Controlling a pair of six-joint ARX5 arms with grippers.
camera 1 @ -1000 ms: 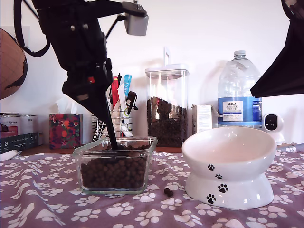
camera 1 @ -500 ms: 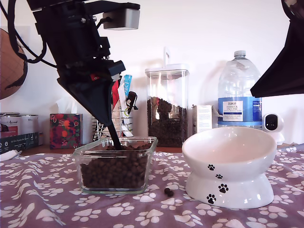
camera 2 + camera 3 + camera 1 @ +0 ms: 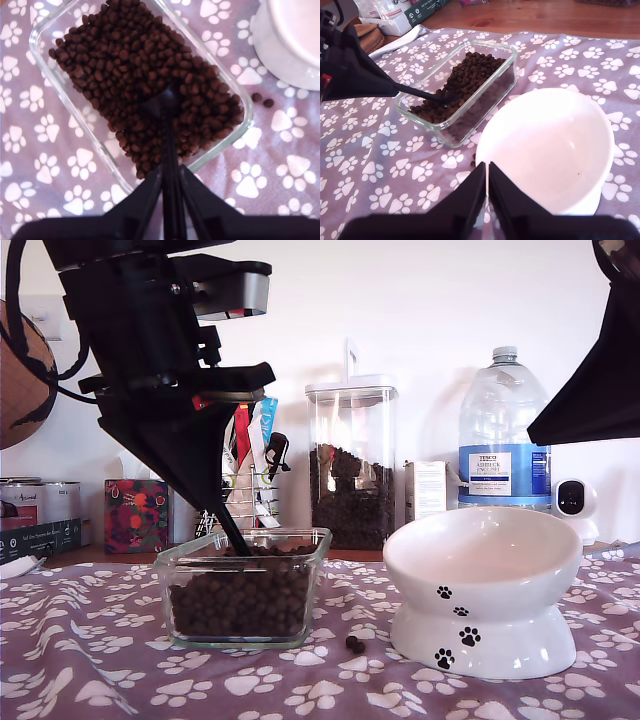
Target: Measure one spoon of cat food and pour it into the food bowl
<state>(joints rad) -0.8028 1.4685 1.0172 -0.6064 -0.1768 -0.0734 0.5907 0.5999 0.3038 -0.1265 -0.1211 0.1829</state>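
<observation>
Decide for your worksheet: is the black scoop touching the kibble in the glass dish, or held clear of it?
Touching. In the first wrist view the spoon, clamped in my first gripper, runs down into the cat food, its cup buried among the pellets.

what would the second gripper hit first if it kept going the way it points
Probably the food bowl. My second gripper, fingers closed and empty, aims down at the bowl's near rim, and nothing lies between them. It may instead land on the cloth just beside the rim; depth is unclear.
</observation>
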